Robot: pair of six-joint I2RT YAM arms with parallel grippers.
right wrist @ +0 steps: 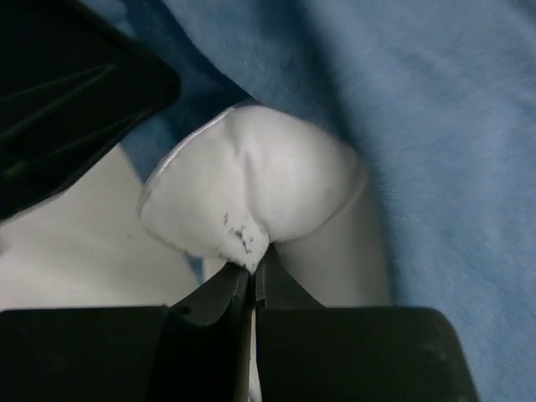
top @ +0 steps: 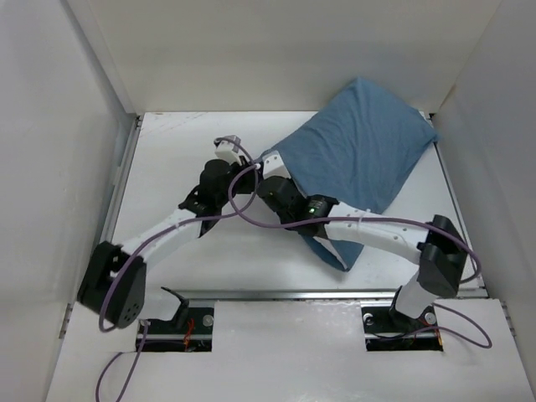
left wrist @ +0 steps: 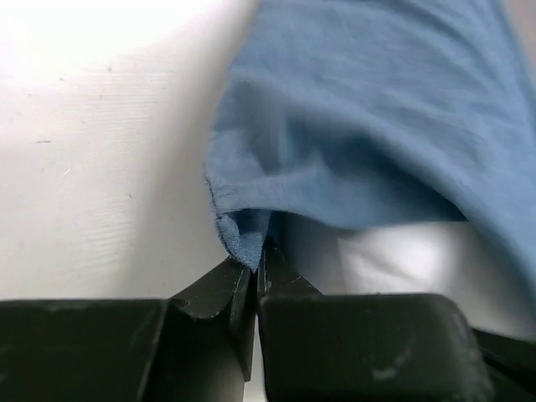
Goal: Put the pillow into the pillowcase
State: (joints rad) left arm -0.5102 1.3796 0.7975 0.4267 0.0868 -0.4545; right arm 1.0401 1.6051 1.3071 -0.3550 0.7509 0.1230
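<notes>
Pillowcase [top: 360, 142] lies far-right on table [top: 209, 260] | we see L gripper [left wrist: 255, 264] pinched tight on its hem | R gripper [right wrist: 254, 268] clamped on pillow [right wrist: 268, 184] corner poking from the opening

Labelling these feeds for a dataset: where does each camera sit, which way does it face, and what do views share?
Top external: above, behind the bases, looking down at the table; both arms show, meeting at the pillowcase.
Left wrist: on the left arm, facing along the left end effector, shut on the pillowcase hem.
Right wrist: on the right arm, facing along the right end effector, shut on the pillow corner.
Shared: both wrist views show pillowcase over pillow.
</notes>
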